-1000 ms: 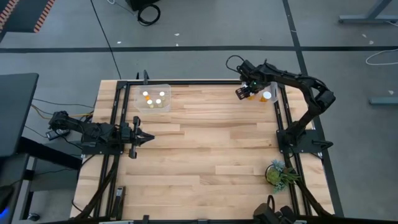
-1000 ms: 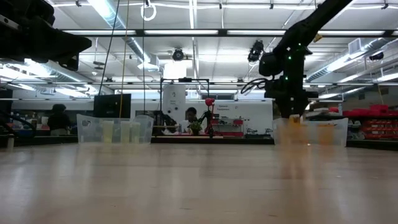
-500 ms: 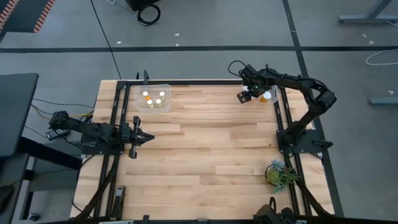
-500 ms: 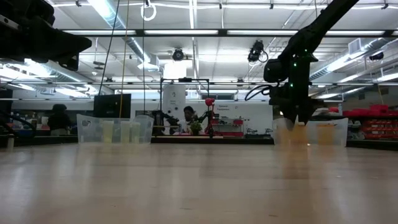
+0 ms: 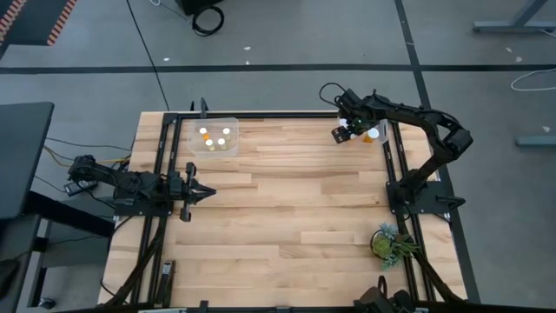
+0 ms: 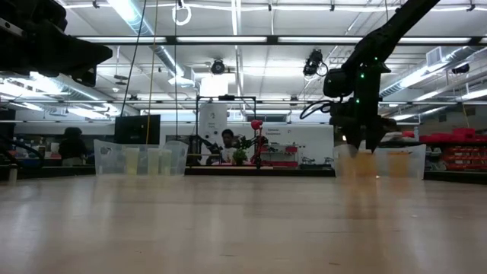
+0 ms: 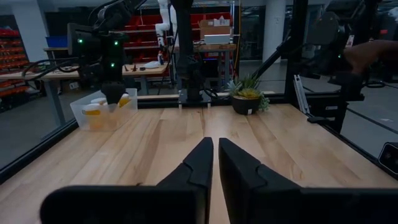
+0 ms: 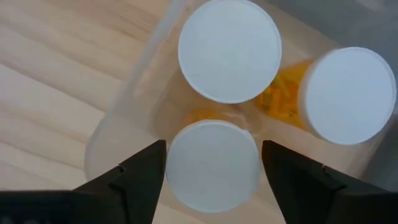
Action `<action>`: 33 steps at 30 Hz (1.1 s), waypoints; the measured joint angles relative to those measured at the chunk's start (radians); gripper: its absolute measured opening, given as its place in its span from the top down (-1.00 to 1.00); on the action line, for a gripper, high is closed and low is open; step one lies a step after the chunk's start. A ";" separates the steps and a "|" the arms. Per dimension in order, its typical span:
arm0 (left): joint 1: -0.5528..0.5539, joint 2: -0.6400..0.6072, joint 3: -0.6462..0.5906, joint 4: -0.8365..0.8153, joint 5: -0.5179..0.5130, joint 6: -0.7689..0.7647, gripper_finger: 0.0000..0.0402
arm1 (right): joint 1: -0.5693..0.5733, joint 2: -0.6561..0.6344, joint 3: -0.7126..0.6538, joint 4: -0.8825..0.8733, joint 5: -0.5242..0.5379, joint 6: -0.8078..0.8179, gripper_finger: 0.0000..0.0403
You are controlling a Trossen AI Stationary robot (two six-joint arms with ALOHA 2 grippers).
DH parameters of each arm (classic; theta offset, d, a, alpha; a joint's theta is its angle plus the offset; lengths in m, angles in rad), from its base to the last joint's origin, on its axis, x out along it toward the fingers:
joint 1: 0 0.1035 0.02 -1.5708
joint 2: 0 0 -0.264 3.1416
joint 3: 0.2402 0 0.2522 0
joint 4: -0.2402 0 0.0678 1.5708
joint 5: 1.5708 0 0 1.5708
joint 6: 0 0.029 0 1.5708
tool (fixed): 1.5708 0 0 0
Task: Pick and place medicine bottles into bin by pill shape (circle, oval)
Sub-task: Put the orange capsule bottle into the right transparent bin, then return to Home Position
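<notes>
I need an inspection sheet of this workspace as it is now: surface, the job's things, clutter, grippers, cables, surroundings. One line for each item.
Surface: light wooden table in a dark frame.
Job's things: four white-capped bottles in the left clear bin; three bottles in the right clear bin.
Clutter: green plant near the right arm's base.
Grippers: right gripper open over the right bin, fingers either side of one bottle; whether they touch it cannot be told. Left gripper shut, waiting at the table's left edge.
Cables: black cables on the floor beyond the table.
Surroundings: workshop with shelves; a seated person far behind.
</notes>
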 joint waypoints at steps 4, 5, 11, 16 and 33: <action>0.000 0.000 0.000 0.000 0.000 0.000 0.86 | 0.000 -0.004 0.000 -0.009 0.001 -0.016 -0.37; 0.000 0.000 0.000 0.000 0.000 0.000 0.87 | 0.000 -0.009 0.000 -0.010 -0.001 -0.018 -0.37; 0.000 0.000 0.000 0.000 0.000 0.000 0.85 | 0.000 -0.093 0.000 -0.019 -0.005 -0.017 -0.38; 0.000 0.000 0.000 0.000 0.000 0.000 0.82 | 0.003 -0.203 0.000 -0.055 -0.006 -0.017 -0.38; 0.000 0.000 0.000 0.000 0.000 0.000 0.84 | 0.247 -0.582 -0.055 0.062 -0.046 -0.083 -0.37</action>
